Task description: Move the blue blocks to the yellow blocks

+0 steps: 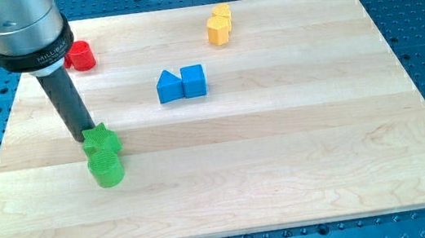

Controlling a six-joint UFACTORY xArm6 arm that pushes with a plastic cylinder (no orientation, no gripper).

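Note:
Two blue blocks sit side by side near the board's middle: a blue triangular block [168, 87] on the left and a blue cube [193, 81] touching it on the right. Two yellow blocks stand together at the view's top: a yellow hexagonal block [219, 30] in front and a second yellow block [221, 11] just behind it. My tip [88, 138] is at the view's left, touching the upper left of a green star block [103, 141], far left of the blue blocks.
A green cylinder [107, 169] sits just below the green star. A red block [80, 56] lies at the top left, partly behind the arm's housing [20, 29]. The wooden board [282, 151] rests on a blue perforated table.

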